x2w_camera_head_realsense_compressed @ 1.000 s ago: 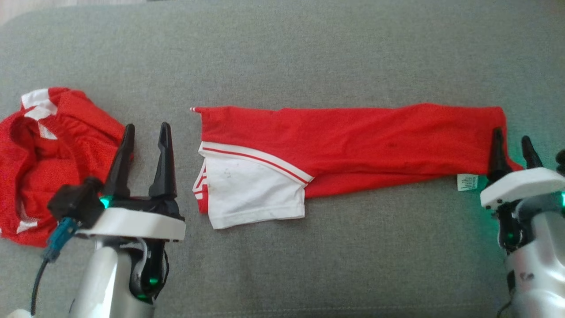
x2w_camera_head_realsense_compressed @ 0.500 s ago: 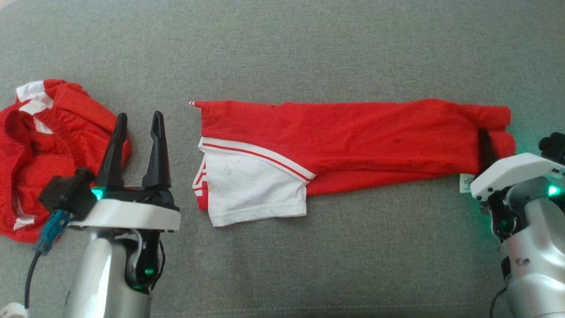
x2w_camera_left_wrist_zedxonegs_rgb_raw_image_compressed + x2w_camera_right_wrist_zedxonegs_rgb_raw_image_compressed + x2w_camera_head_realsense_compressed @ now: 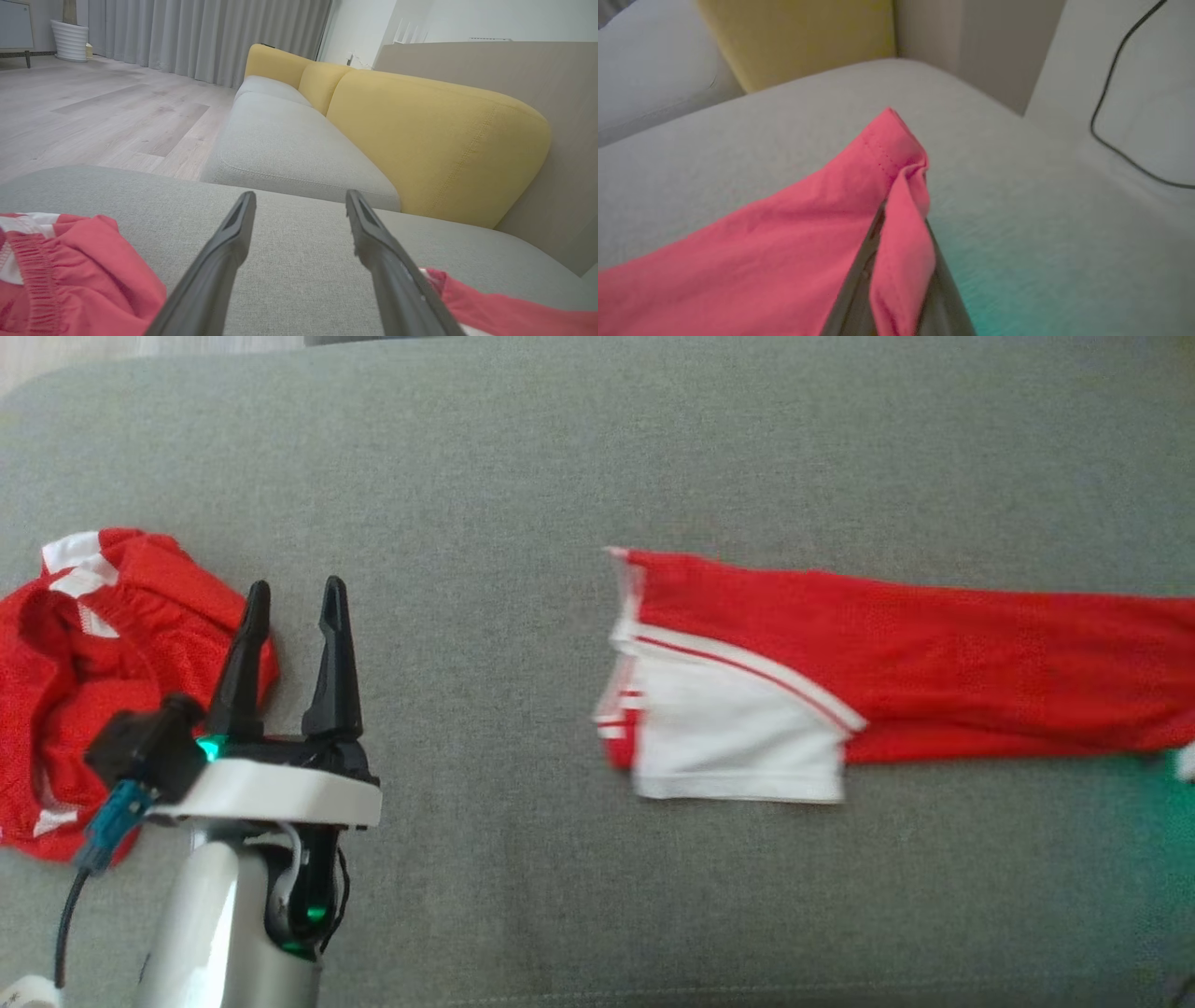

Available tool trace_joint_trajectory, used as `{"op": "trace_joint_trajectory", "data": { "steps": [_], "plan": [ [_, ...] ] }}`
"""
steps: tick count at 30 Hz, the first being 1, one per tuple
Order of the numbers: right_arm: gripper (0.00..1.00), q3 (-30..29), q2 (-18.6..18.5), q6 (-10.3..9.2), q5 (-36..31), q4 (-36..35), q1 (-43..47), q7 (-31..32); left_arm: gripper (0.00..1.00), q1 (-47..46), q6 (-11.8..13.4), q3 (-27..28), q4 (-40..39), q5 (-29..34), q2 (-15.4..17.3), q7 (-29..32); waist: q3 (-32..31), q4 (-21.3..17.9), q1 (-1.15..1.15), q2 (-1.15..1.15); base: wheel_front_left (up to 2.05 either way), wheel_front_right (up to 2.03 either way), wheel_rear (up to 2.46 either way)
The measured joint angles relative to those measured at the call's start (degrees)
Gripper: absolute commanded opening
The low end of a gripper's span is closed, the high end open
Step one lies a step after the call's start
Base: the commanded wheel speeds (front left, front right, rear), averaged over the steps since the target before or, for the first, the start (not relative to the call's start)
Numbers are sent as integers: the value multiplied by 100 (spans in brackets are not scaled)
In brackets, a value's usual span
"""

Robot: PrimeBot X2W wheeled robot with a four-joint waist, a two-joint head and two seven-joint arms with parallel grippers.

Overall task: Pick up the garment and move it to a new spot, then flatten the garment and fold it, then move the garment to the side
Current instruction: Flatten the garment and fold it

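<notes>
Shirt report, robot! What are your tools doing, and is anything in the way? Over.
Left tool open, idle beside shorts. Right tool shut on shirt, at its end. Shirt lies long on cushion. Shorts apart from it, far left.

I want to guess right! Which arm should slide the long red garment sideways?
Right. The right gripper is shut on the folded garment; the left gripper hangs open, apart from it.

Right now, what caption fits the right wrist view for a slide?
Right fingers pinch a corner of the red garment on the grey cushion.
</notes>
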Motion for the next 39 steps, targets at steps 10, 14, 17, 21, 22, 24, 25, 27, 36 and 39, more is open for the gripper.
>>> {"op": "trace_joint_trajectory", "data": {
  "steps": [10, 14, 17, 21, 22, 24, 25, 27, 36, 39],
  "plan": [
    [0, -656, 728, 0, -1125, -87, -340, -103, 100, 155, 81, -11, 51, -45, -2, 0, -355, -46, 0, 0, 0, 0, 0],
    [0, -210, 1157, 0, -923, -459, -341, 65, 100, 263, 112, -16, 52, -58, -1, 0, -489, -97, 0, 0, 0, 0, 0],
    [0, 385, 1391, 0, -449, -866, -339, 278, 100, 266, 154, -23, 51, -110, -2, 0, -556, -124, 0, 0, 0, 0, 0],
    [0, 1449, 1429, -1, 581, -1663, -239, 676, 100, 267, 191, -54, 51, -118, -1, 0, -615, -123, 0, 0, 0, 0, 0],
    [0, 1811, 1422, -1, 980, -1924, -154, 773, 100, 267, 202, -68, 49, -123, -2, -1, -624, -112, 0, 0, 0, 0, 0],
    [0, 2458, 1433, -1, 1617, -2416, 100, 935, 100, 267, 208, -87, 49, -175, -1, 0, -634, -98, 0, 0, 0, 0, 0],
    [0, 2735, 1451, -1, 1860, -2644, 261, 991, 100, 269, 209, -86, 46, -176, -1, -1, -636, -92, 0, 0, 0, 0, 0],
    [0, 3170, 1461, -1, 2280, -3038, 594, 1046, 100, 271, 232, -87, 44, -209, -1, 0, -628, -78, 0, 0, 0, 0, 0],
    [0, 4090, 1460, -1, 3042, -3212, 1096, 703, 100, 270, 253, -186, 40, -301, -1, 0, -490, 53, 0, 0, 0, 0, 0],
    [0, 4402, 1459, -1, 3299, -3012, 1054, 519, 100, 263, 259, -200, 38, -328, -1, 0, -397, 108, 0, 0, 0, 0, 0]
  ]
}}
